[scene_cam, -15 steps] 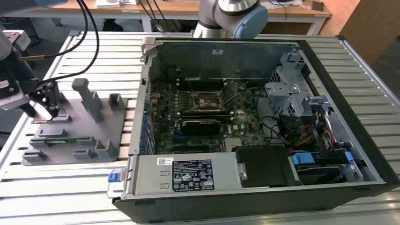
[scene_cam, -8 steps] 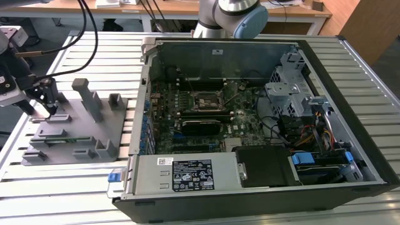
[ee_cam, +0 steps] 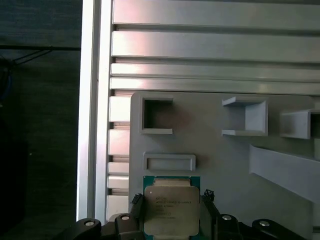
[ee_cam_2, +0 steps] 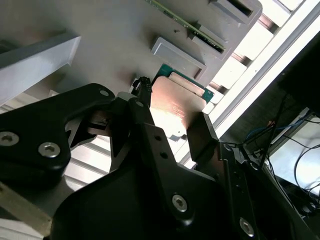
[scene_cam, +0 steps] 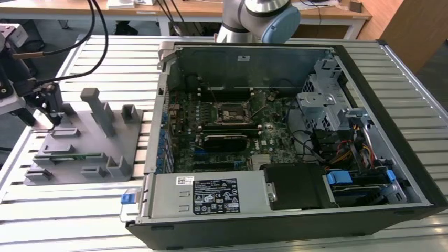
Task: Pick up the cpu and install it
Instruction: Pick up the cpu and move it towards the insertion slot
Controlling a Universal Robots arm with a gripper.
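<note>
The fingers sit narrow, one on each of two opposite edges of the cpu. The gap between them matches the chip's width, so I judge that they have closed on it. In the second wrist view a dark pad lies against one side of the cpu, and the other fingertip is at its far corner.

The cpu is held flat above the grey fixture plate, shiny top up, near the plate's edge and just beside a low rectangular frame moulded into the plate. It is raised off the plate.

In the exterior view the gripper hangs over the fixture plate's far corner. The open computer case stands on the slatted surface beside the plate, toward the exterior view's right. The socket on its board is well apart from the plate.

By my reading, the grasp is made, the lift has begun, and the carry and the seating in the socket remain undone.
</note>
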